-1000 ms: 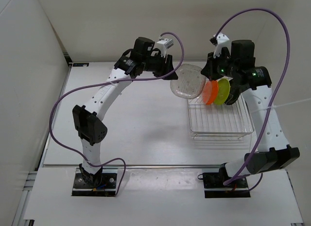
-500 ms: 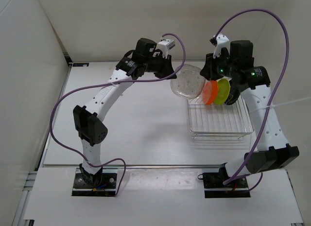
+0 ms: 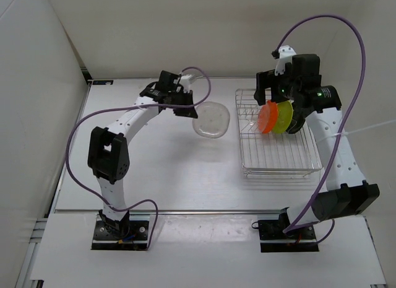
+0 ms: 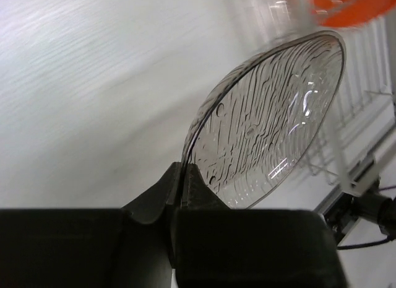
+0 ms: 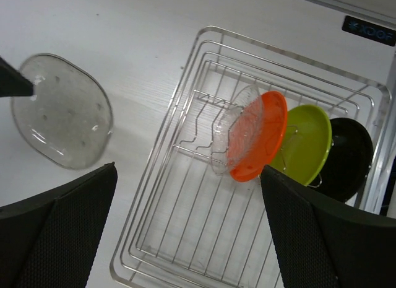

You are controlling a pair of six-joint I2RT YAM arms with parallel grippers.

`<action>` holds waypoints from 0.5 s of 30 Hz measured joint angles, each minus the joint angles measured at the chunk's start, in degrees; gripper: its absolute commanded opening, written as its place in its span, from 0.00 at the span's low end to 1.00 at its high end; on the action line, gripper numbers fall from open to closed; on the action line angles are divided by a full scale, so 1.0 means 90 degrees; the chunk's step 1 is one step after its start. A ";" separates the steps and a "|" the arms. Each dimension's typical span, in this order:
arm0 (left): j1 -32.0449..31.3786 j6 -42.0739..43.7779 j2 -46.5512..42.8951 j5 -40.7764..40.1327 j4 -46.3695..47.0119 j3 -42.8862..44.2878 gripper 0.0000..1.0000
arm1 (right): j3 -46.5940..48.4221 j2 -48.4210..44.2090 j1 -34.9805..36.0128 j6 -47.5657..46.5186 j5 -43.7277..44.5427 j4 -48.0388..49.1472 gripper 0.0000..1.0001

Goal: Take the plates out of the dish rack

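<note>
Swinging clear of the dish rack since a second ago, the left tool has carried the clear plate out over bare worktop. Meanwhile the right tool has sprung wide, released, holding nothing above the rack. The left tool is clenched on the clear plate's rim, and the wrist view shows its fingers pinching the edge. From above, the plate hangs off that tool toward 4 o'clock, tilted and seemingly apart from the worktop, with the rack off at its 3 o'clock. Set-down looks like the left arm's job: lower and level it. The orange plate, yellow-green plate and black plate stand on edge at the rack's 12 o'clock end, nearer the right tool.
</note>
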 measured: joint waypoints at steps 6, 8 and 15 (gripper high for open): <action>0.0750 -0.0699 0.0083 -0.0163 0.0236 -0.0886 0.11 | -0.0204 0.0005 -0.0075 0.0000 0.0452 0.0005 1.00; 0.0755 -0.0901 0.0180 -0.0163 0.0294 -0.0906 0.11 | -0.0238 0.0005 -0.0075 0.0000 0.0520 0.0005 1.00; 0.0772 -0.1569 0.0865 0.0066 0.0542 -0.0716 0.11 | -0.0464 -0.0044 -0.0073 -0.0005 0.0670 0.0046 1.00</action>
